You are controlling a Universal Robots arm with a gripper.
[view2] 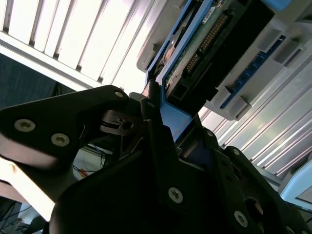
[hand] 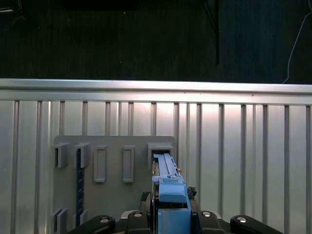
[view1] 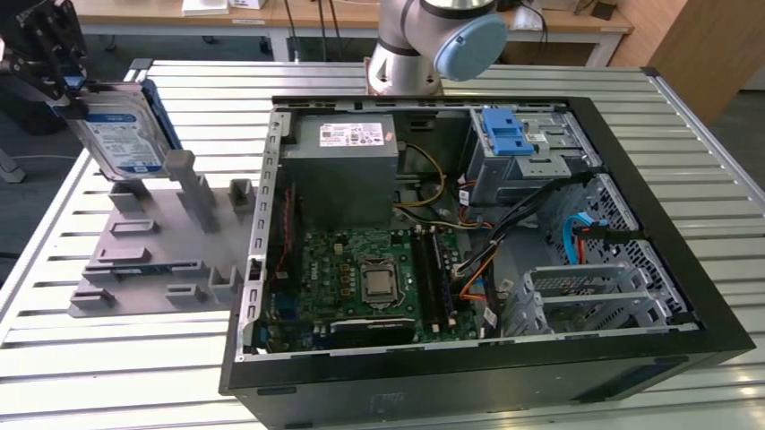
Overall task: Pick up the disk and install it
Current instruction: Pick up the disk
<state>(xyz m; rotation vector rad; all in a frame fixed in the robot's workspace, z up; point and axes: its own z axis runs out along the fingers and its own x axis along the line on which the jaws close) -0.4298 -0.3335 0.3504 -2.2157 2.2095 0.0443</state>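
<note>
While the gripper (view1: 63, 85) clamps the disk (view1: 120, 134) by its upper end, fingers (view2: 155, 124) closed on the blue carrier frame, the pick-up half of the task looks all but done and the install not begun. In the exterior view the disk hangs upright near the table's (view1: 107, 376) far corner on the exterior view's left, its lower edge right at the grey holder plate (view1: 143, 255); whether it is free of the slot I cannot tell. The open computer case (view1: 478, 381) lies apart from it, towards the exterior view's right, with its drive cage (view1: 532, 157) in the case's near right corner, diagonally across from the power supply (view1: 347, 161). In my judgement the install calls for a straight lift clear of the holder's upright posts, then a carry over the case's side wall. There is open room above the table between plate and case. Inside the case it is tighter: loose cables (view1: 514, 228) trail just beside the cage, and the cage walls look to leave little slack.
</note>
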